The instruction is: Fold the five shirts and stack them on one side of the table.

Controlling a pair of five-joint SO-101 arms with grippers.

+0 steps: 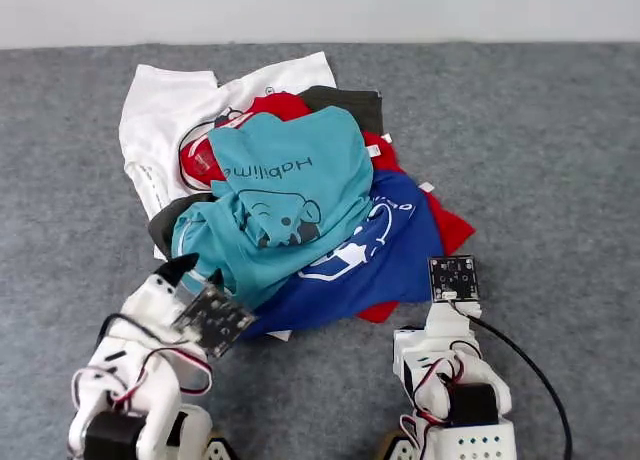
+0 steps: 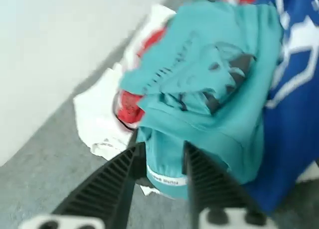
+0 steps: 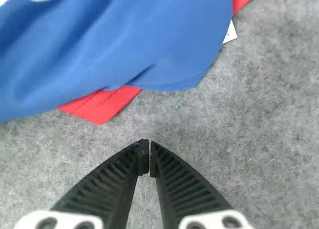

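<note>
Several shirts lie in one crumpled pile on the grey table [image 1: 560, 160]. A teal shirt [image 1: 290, 195] is on top, over a blue shirt [image 1: 370, 265], a red shirt [image 1: 452, 225], a dark grey shirt [image 1: 350, 102] and a white shirt [image 1: 165, 110]. My left gripper [image 1: 188, 272] is at the pile's near left corner. It stands open above the teal shirt's [image 2: 209, 89] hem and white label. My right gripper [image 3: 149, 157] is shut and empty over bare table, just short of the blue shirt's [image 3: 124, 40] edge and a red corner [image 3: 99, 102].
Bare grey table runs to the right of the pile [image 1: 560, 160] and along the front between the two arms [image 1: 320, 390]. A pale wall [image 1: 320, 10] borders the table's far edge. A cable [image 1: 530, 370] trails from the right arm.
</note>
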